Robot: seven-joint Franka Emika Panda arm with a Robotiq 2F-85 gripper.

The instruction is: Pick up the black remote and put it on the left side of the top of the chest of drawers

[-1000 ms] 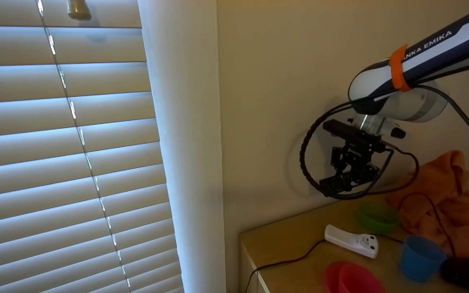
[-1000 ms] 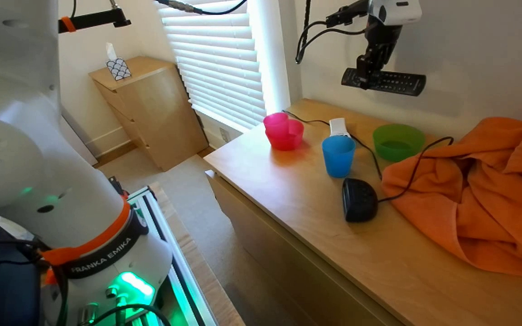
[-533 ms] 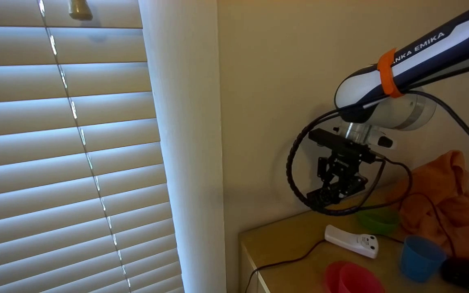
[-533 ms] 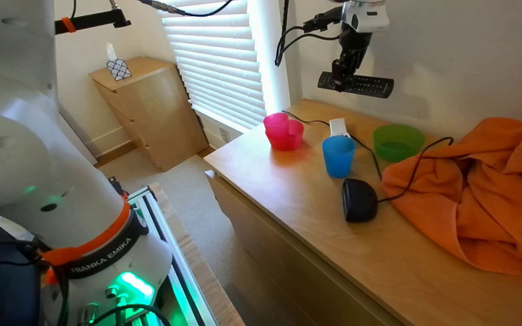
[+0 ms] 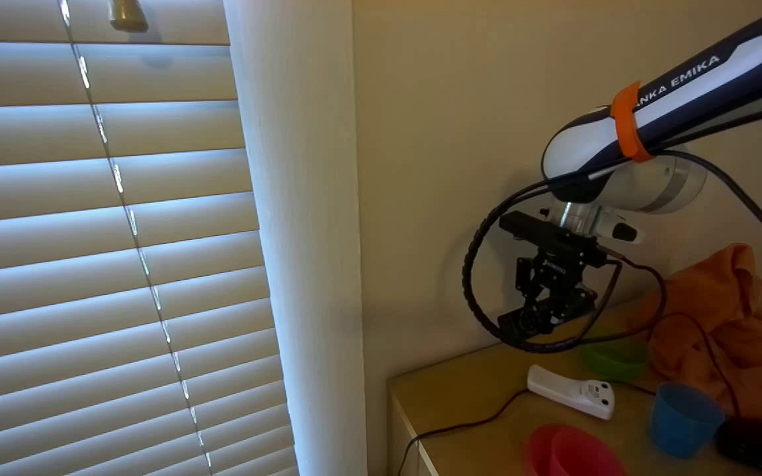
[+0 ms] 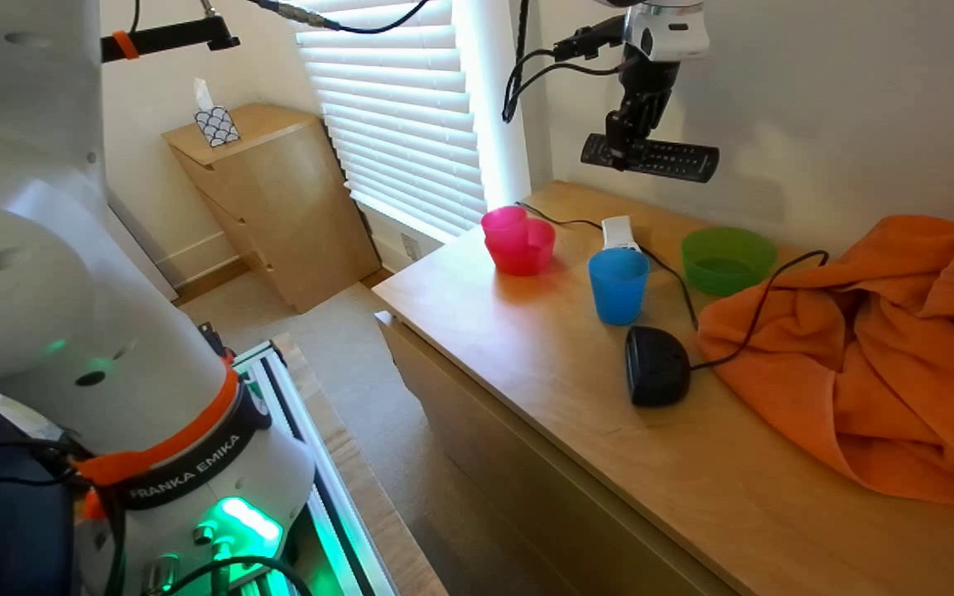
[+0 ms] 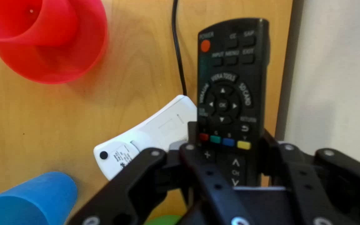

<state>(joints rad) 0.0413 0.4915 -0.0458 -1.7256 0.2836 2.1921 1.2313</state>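
Note:
The black remote (image 6: 680, 161) is held in the air above the back of the chest of drawers (image 6: 485, 323), near the wall. My gripper (image 6: 622, 153) is shut on it across its width. In the wrist view the remote (image 7: 230, 78) lies between the two fingers of the gripper (image 7: 230, 142), buttons facing the camera; its lower part is hidden by the gripper. In an exterior view the gripper (image 5: 533, 320) hangs above the back of the chest top (image 5: 460, 390); the remote is hard to make out there. The remote is apart from the top.
Below are a white controller (image 7: 155, 131) with a black cord, pink cups (image 6: 518, 244), a blue cup (image 6: 618, 290) and a green bowl (image 6: 729, 263). A black device (image 6: 657, 368) and an orange towel (image 6: 874, 372) lie further right. The wall (image 6: 850, 108) stands close behind.
My gripper has moved left and lower in both exterior views, carrying the remote. In the last half second it has hardly moved. The objects on the top have stayed in place.

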